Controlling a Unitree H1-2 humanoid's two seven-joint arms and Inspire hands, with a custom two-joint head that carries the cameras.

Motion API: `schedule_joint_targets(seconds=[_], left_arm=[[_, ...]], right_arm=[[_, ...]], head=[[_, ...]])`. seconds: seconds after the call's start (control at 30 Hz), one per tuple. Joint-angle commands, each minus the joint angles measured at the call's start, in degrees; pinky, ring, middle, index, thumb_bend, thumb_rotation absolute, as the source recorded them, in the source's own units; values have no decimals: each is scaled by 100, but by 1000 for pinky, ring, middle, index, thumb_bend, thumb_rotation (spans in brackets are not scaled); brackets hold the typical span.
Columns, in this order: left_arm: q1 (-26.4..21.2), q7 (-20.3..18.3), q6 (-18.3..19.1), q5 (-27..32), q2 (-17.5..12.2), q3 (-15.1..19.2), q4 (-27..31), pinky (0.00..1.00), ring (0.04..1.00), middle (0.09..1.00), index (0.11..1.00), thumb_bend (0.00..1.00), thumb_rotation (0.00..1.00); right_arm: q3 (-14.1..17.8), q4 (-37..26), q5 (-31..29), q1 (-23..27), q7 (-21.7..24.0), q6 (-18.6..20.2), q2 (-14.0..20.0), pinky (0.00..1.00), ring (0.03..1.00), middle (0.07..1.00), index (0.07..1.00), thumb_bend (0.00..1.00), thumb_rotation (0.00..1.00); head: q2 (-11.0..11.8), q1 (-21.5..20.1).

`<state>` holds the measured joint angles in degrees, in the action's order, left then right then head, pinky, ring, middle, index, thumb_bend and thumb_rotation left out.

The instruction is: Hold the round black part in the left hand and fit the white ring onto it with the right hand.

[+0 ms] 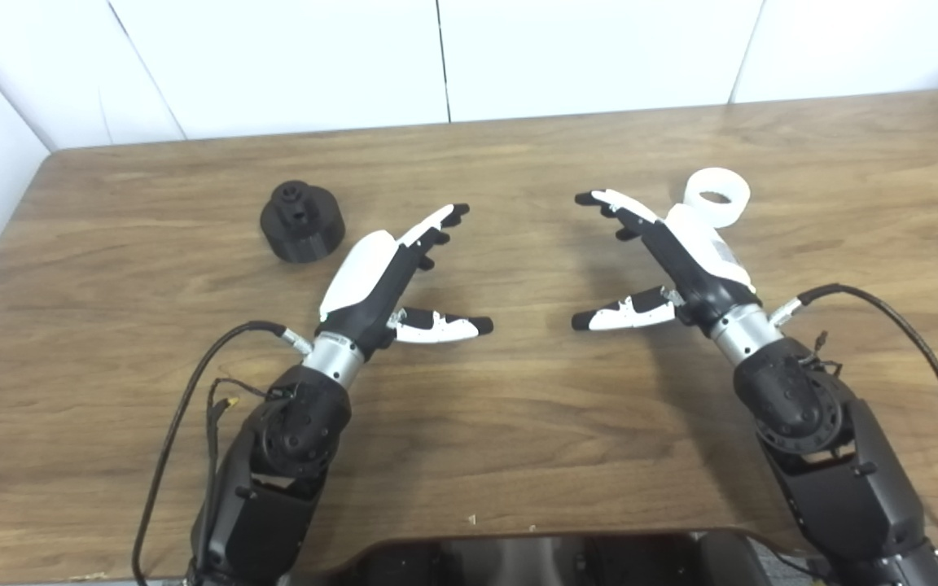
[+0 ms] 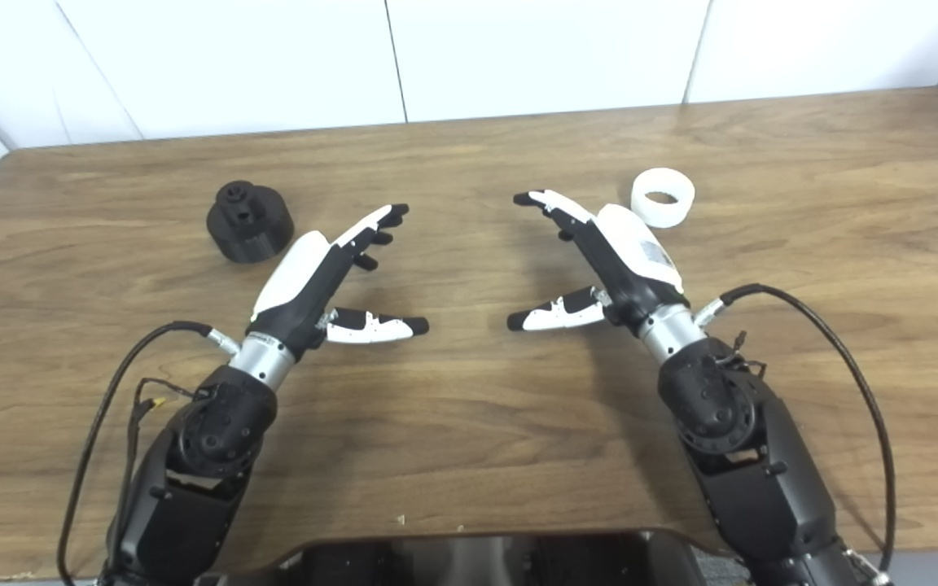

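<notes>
"Where are the parts?"
"The round black part sits on the table, just left of the left hand. The white ring sits just behind the right hand."
"Are the hands holding anything?"
"No. Both are spread wide and empty."

- Left hand empty, fingers spread, just beside black part.
- Right hand empty, fingers spread, partly hiding white ring.

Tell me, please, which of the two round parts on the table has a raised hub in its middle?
The black part, beyond the left hand. The white ring beside the right hand is simply hollow.
</notes>
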<state>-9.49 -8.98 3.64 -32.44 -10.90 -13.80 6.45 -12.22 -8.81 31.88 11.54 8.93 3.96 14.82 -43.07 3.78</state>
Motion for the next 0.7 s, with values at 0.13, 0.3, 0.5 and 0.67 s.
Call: schedule_joint_targets(seconds=[0.13, 0.3, 0.5, 0.67], left_arm=[[-173, 122, -194, 60, -51, 57, 140, 713, 849, 910, 922, 839, 294], [-168, 151, -221, 47, -49, 60, 123, 720, 851, 912, 920, 849, 305], [-178, 146, -128, -43, -45, 55, 142, 727, 856, 918, 920, 860, 316], [-158, 302, -146, -167, 74, 49, 119, 704, 853, 919, 912, 865, 328]], right_arm=[[52, -128, -77, 150, -116, -199, -10, 762, 868, 907, 857, 829, 206], [43, -117, -64, 152, -114, -199, -4, 764, 865, 904, 855, 840, 216], [55, -117, -94, 159, -97, -189, -1, 753, 863, 906, 853, 851, 221], [88, -46, -100, 152, -133, -321, 111, 749, 860, 910, 858, 848, 237]], head=[[-12, 3], [-15, 4], [2, 107], [110, 801]])
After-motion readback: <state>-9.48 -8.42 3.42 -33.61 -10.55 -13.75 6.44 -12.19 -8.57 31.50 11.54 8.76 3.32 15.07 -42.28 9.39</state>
